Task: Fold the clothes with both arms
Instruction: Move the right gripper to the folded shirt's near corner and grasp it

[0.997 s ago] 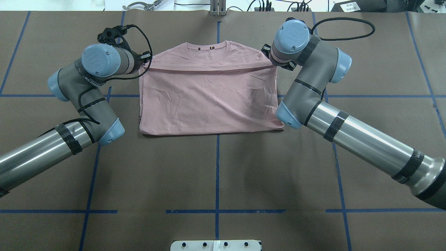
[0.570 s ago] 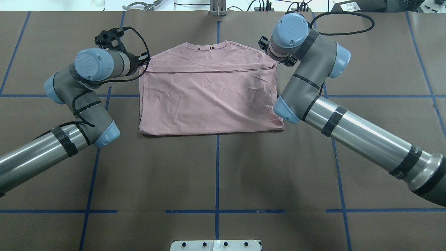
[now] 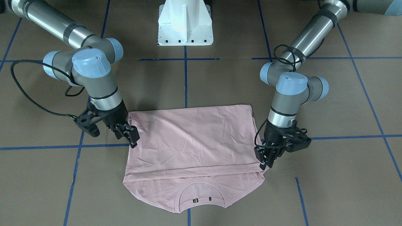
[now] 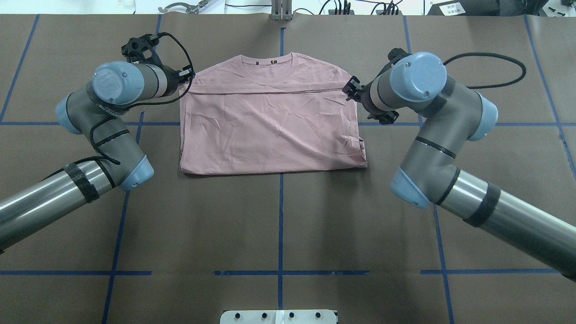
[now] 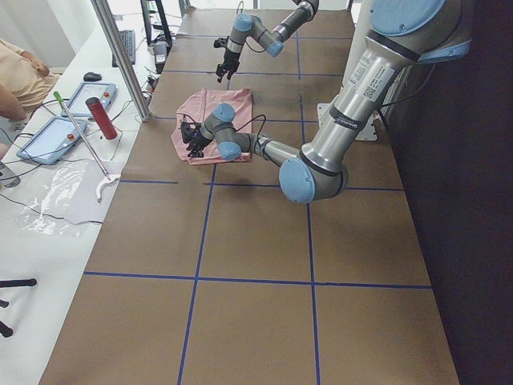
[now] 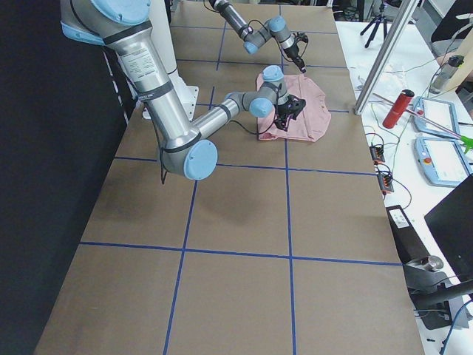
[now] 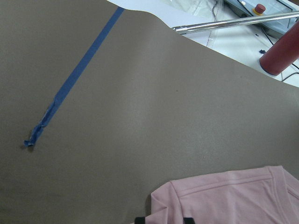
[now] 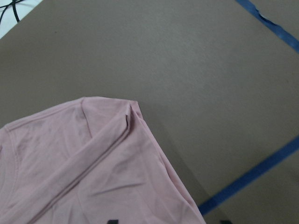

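The pink shirt (image 4: 270,126) lies flat on the brown counter (image 4: 279,225), straight out in front of me, plain side up. Its lower half is doubled over the chest, so the hem runs as a straight line across it just short of the collar (image 4: 270,60), which points away from me. A blue tape line (image 4: 281,216) on the counter runs toward the shirt's middle.

My left arm (image 4: 112,85) bends in to the left end of that hem line, where the folded layer meets the sleeve. My left jaws point down at that corner. My left wrist camera shows the two tips a little apart with pink cloth between them. I cannot tell whether they touch it.

My right arm (image 4: 423,85) has moved back toward me from the other end of the hem line. My right jaws are spread wide; my right wrist camera shows the two tips far apart at the bottom edge. The shirt's side edge (image 8: 128,107) lies below them, with the layers stacked at the fold. From across the counter these jaws sit just beside the shirt's side edge, and nothing is held between them.
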Controlling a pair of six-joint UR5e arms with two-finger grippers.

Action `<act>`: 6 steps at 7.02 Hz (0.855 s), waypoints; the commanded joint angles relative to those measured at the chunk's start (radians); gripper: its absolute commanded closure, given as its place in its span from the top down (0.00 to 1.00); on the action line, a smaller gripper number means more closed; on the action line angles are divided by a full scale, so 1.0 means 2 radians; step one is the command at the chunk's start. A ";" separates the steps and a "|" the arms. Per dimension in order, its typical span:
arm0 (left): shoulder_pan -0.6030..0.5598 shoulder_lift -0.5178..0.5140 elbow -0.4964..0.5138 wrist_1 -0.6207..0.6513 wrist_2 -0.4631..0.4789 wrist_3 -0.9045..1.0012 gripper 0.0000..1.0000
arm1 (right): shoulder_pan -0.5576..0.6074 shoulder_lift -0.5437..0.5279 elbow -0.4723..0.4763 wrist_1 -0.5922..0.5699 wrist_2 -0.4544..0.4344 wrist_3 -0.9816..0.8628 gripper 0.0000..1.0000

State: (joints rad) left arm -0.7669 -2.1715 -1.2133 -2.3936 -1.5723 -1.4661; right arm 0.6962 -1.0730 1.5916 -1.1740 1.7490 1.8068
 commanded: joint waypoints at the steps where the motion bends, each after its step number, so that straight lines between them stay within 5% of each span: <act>1: 0.000 0.001 -0.001 0.000 0.000 0.000 0.39 | -0.037 -0.052 0.046 0.004 -0.015 0.045 0.81; 6: 0.001 0.000 -0.008 0.000 0.000 -0.020 0.39 | -0.064 -0.058 0.043 -0.001 -0.032 0.068 0.83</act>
State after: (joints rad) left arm -0.7657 -2.1704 -1.2260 -2.3946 -1.5723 -1.4983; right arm 0.5724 -1.1821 1.6797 -1.1715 1.6866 1.9426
